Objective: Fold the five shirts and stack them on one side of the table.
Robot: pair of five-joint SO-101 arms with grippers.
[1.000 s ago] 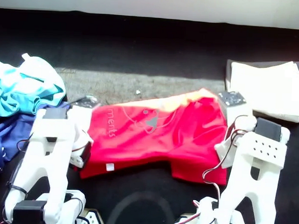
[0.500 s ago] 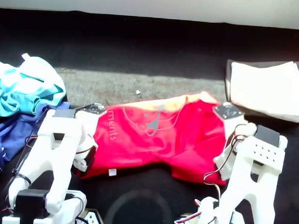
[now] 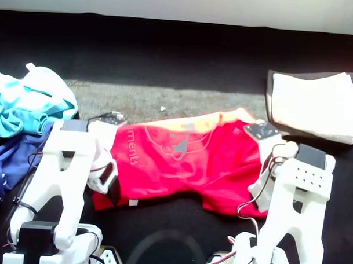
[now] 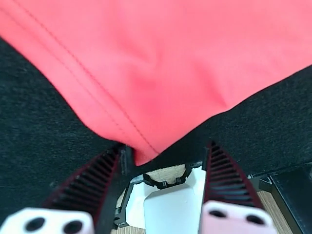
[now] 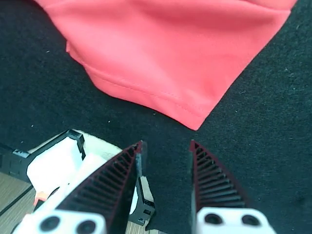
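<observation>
Red shirt lies spread on the surface, long axis running arm to arm. My left end effector: wide open, hem corner just inside the gap, nothing gripped, so it's nearer. Right end effector: open, empty, other corner just ahead, not touching.

Red shirt smooth matt cloth; table rough, felt-like covering

Shirts, approx. 5: 1 red shirt; 1 teal-and-white shirt & 1 blue shirt in a heap, can't tell if more underneath; 1 folded white shirt on 1 dark folded piece.
Arms: 2, i.e. left arm, right arm.
Claws: 2, i.e. left claw, right claw.
Desk: 1.
</observation>
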